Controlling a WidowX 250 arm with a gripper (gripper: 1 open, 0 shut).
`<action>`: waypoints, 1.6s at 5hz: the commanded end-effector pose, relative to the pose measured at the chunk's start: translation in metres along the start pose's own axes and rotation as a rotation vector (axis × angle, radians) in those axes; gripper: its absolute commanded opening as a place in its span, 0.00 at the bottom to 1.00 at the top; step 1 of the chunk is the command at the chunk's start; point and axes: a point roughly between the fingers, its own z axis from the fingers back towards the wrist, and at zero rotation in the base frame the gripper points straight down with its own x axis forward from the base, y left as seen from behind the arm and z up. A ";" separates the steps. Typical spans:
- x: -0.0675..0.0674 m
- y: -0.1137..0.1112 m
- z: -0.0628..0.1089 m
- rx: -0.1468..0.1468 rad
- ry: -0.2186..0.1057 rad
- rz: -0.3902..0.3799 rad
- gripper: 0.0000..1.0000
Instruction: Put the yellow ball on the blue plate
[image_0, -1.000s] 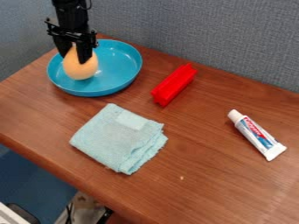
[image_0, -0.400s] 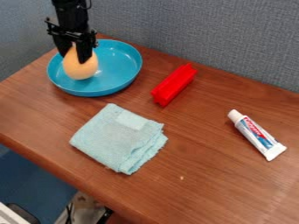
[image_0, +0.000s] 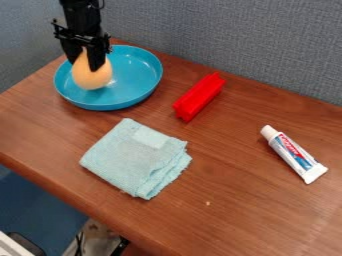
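Yellow ball held over the blue plate
The yellow ball (image_0: 91, 74) was grasped by the gripper (image_0: 90, 52) at the left side of the blue plate (image_0: 135, 78), long axis roughly upright, narrower end up. Before release, it was best centred to the right and lowered gently, lest it roll.

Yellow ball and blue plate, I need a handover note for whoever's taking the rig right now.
Pincer: shut on the yellow ball, gripping it from above.
Ball: at the left part of the blue plate; whether it bears on the plate, I can't tell.
Done: ball grasped and brought to the plate.
Left: set it down if needed, open the pincer, back away.
Off to the side: red item, folded cloth, white tube.
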 end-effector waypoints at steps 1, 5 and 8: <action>0.009 0.010 0.014 0.016 -0.047 0.015 1.00; 0.011 0.003 0.034 -0.018 -0.084 -0.022 1.00; 0.012 -0.002 0.049 -0.037 -0.109 -0.051 1.00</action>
